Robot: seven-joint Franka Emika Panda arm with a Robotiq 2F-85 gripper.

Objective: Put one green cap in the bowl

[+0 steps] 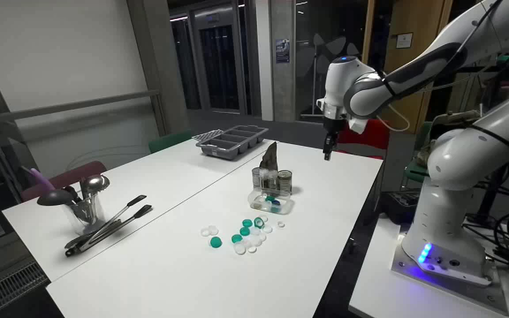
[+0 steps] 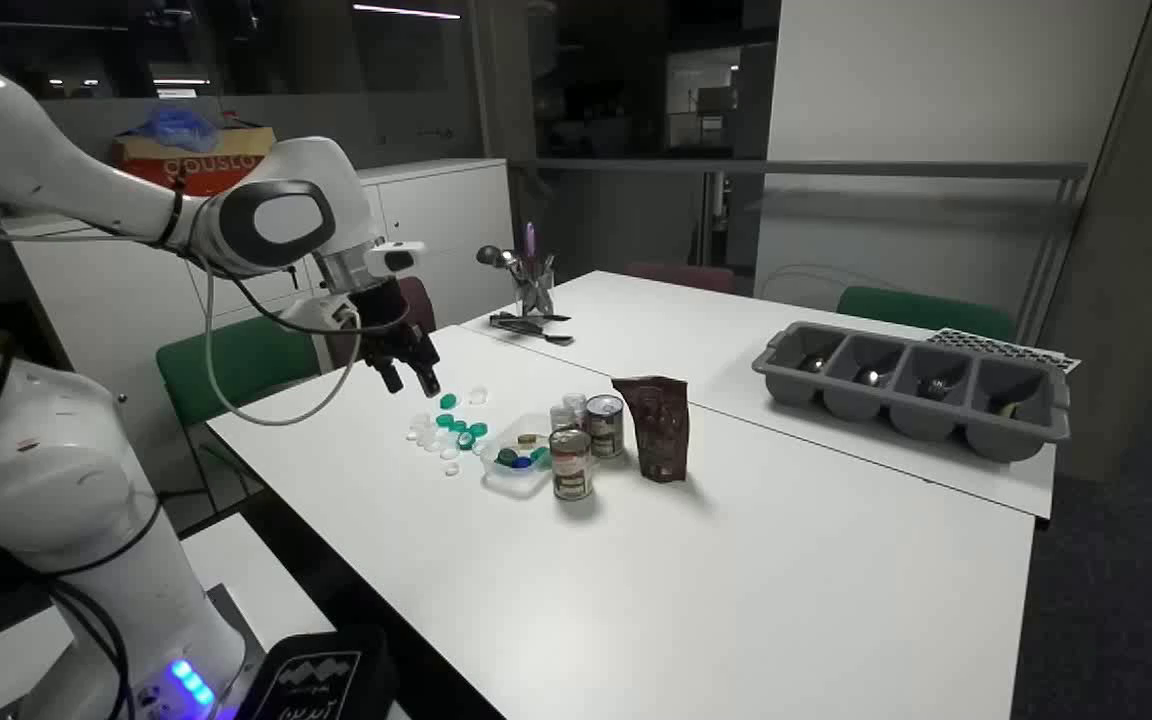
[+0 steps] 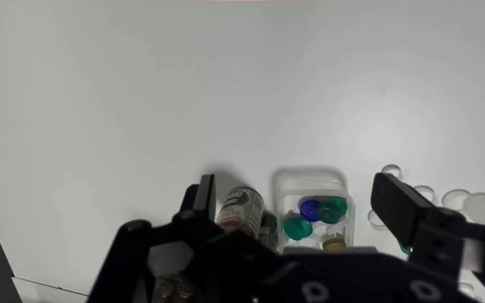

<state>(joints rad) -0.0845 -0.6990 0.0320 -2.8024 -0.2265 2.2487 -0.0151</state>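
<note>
The bowl is a clear plastic tub [image 1: 289, 206] on the table, also seen in an exterior view [image 2: 511, 486] and the wrist view [image 3: 350, 214]. It holds green caps [image 3: 297, 228], a blue cap, a brownish cap and whitish pieces. Several loose green caps [image 1: 215, 241] lie beside it among clear and white caps; they also show in an exterior view [image 2: 447, 401]. In the wrist view one green cap [image 3: 405, 249] is mostly hidden behind a finger. My gripper [image 3: 294, 181] is open and empty, held well above the table in both exterior views [image 1: 328, 154] [image 2: 412, 386].
Cans [image 2: 571, 464], small clear jars [image 1: 268, 179] and a brown pouch [image 2: 660, 428] stand right beside the tub. A grey divided tray [image 2: 921, 385] is farther back. A utensil holder [image 1: 84, 212] and tongs [image 1: 113, 226] are at the table's other end.
</note>
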